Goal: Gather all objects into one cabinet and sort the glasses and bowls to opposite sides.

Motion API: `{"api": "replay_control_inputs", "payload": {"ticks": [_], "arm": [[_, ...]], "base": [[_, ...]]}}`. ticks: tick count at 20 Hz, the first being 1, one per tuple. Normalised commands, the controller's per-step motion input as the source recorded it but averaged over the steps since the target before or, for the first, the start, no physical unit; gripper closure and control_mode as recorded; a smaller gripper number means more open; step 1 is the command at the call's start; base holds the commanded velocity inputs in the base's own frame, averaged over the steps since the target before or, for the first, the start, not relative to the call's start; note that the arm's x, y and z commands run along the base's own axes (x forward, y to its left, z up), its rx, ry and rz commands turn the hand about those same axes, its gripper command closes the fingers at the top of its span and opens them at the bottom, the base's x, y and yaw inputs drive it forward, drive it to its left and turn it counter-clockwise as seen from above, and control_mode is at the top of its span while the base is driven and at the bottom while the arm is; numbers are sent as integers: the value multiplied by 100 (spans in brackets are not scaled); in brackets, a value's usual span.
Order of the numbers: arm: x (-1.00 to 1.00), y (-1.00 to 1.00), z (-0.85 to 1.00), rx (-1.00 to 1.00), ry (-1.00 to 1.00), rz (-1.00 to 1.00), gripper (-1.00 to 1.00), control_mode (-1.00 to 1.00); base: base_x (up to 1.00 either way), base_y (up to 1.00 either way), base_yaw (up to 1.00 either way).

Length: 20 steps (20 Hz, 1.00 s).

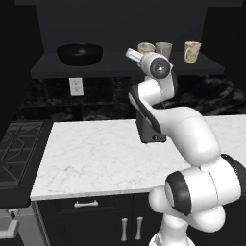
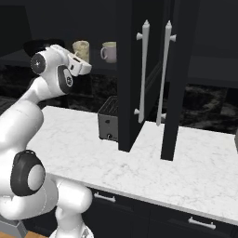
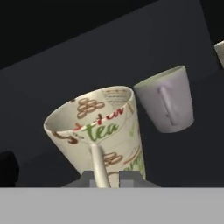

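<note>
Clenched on the handle of a patterned mug (image 3: 98,127), the hand (image 3: 107,178) shows its two dark fingertips (image 3: 130,177) at the bottom of the hand view, pressed close either side of the thin loop; a plain grey mug (image 3: 168,98) stands just beside it on the dark shelf (image 3: 57,78).

From the left base view, the hand (image 1: 135,55) reaches up to the upper cabinet's shelf (image 1: 120,65); a wide black bowl (image 1: 79,53) sits at the left end, well apart from the mugs; another patterned mug (image 1: 192,52) stands toward the right; a dark toaster (image 1: 150,129) rests on the marble worktop (image 1: 96,153).

From the right base view, the hand (image 2: 80,63) sits just below the held mug (image 2: 81,49); the grey mug (image 2: 109,51) stands near an open cabinet door (image 2: 139,74).
</note>
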Motion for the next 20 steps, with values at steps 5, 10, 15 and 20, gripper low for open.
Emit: {"api": "replay_control_inputs", "payload": {"ticks": [5, 10, 15, 20], "arm": [[0, -32, 54, 0, -7, -13, 100, -100], [-19, -16, 35, 0, -1, -5, 100, -100], [-20, -37, 6, 5, 0, -13, 100, -100], [-4, -42, 0, 16, 3, -23, 100, -100]], "base": [[0, 0, 0], [0, 0, 0], [0, 0, 0], [0, 0, 0]]}}
